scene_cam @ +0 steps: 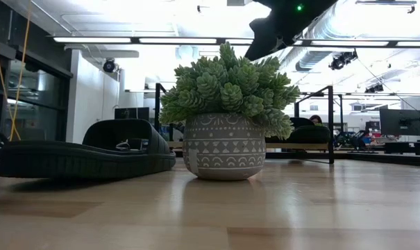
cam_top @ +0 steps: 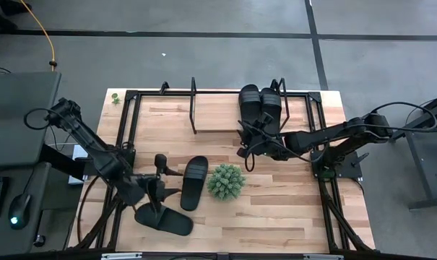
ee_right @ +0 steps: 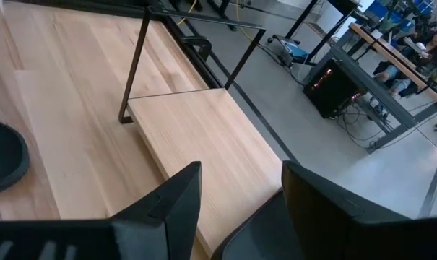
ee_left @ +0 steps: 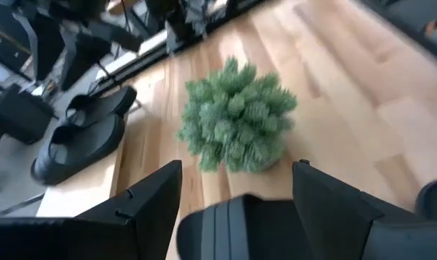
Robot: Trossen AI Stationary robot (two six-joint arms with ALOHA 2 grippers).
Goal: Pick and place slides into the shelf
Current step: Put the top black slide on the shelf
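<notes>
Shelf (cam_top: pixel 218 115) sits upper centre of the high view; two slides (cam_top: pixel 260 105) lie on its right end. Right gripper (cam_top: pixel 245 139) is at their near ends, fingers apart. Left gripper (cam_top: pixel 167 173) at lower left, fingers apart, faces a third slide (cam_top: pixel 194 182) beside the plant (cam_top: pixel 226 181). Fourth slide (cam_top: pixel 164 219) lies at the bottom left.

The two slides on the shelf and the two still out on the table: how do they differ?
The pair on the shelf lies side by side, touching, both pointing the same way on the shelf; the table slides lie apart, at different angles. One table slide sits beside the plant; the other lies near the table's edge, under the left gripper. All four are matching black.
</notes>
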